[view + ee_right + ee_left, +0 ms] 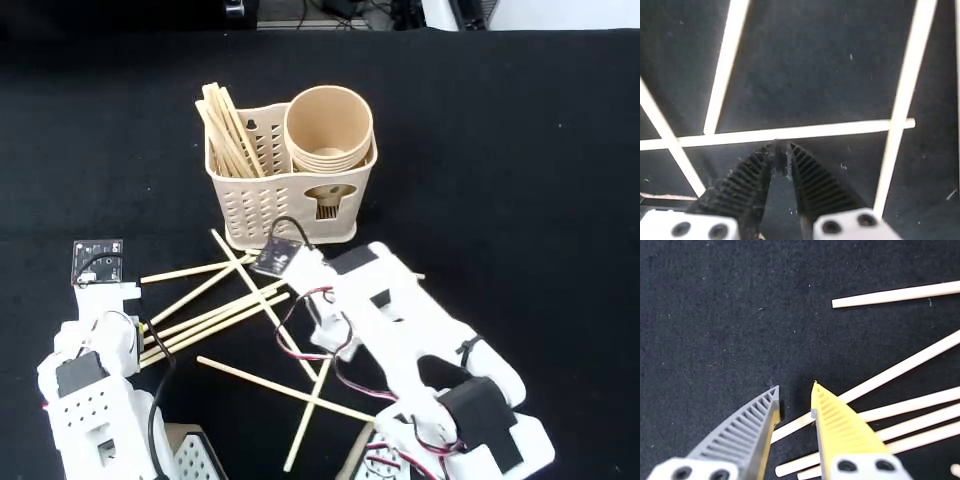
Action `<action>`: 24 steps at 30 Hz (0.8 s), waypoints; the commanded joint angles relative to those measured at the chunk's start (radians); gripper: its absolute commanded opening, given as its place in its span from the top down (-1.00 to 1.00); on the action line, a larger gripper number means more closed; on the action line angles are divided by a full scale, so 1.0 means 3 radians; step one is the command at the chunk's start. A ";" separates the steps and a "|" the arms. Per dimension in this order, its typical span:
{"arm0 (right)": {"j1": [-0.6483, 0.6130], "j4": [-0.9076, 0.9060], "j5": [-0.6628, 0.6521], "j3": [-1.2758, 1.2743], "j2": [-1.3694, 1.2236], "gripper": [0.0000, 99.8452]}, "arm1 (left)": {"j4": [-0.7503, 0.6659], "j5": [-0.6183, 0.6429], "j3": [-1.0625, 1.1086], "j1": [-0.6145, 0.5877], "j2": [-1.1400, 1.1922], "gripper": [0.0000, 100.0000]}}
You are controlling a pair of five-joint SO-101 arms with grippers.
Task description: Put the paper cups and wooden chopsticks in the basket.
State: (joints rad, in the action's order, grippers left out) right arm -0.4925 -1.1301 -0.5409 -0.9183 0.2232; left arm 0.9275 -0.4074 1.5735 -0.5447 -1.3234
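White arms (400, 335), black servos (482, 412), yellow-grey left claw (796, 385)

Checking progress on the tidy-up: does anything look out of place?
Several loose chopsticks lie scattered and crossed on the table in front of the basket, while others stand inside it beside the stacked paper cups.

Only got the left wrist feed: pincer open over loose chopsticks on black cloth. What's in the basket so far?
Observer: In the high view, the basket holds stacked paper cups on one side and a bundle of chopsticks on the other.
Operator: Where's the right pincer?
Observer: Its own wrist view shows the right pincer shut, tips at a crosswise chopstick. I can't tell whether it touches.
Operator: How are the loose ones spread?
Observer: In the high view, the loose chopsticks lie crossed over one another in front of the basket, between the two arms.
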 commanded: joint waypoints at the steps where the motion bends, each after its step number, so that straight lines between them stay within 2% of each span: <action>1: -0.0128 0.0046 0.0056 0.0166 0.0008 0.97 | -0.0072 0.0036 -0.0008 0.0033 -0.0031 0.77; 8: -0.0159 0.0031 0.0205 0.0161 0.0043 0.97 | -0.0072 0.0036 -0.0008 0.0033 -0.0031 0.77; 14: -0.0174 0.0031 0.0419 0.0100 0.0442 0.70 | -0.0072 0.0036 -0.0008 0.0038 -0.0031 0.77; 20: -0.0159 0.0036 0.0486 0.0084 0.0483 0.72 | -0.0072 0.0036 -0.0008 0.0038 -0.0031 0.77; 24: -0.0153 0.0031 0.0798 0.0079 0.0258 0.72 | -0.0072 0.0036 -0.0008 0.0038 -0.0031 0.77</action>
State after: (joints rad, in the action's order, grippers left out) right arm -0.5340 -1.1270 -0.3491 -0.9152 0.3291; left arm 0.9275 -0.4074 1.5735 -0.5447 -1.3234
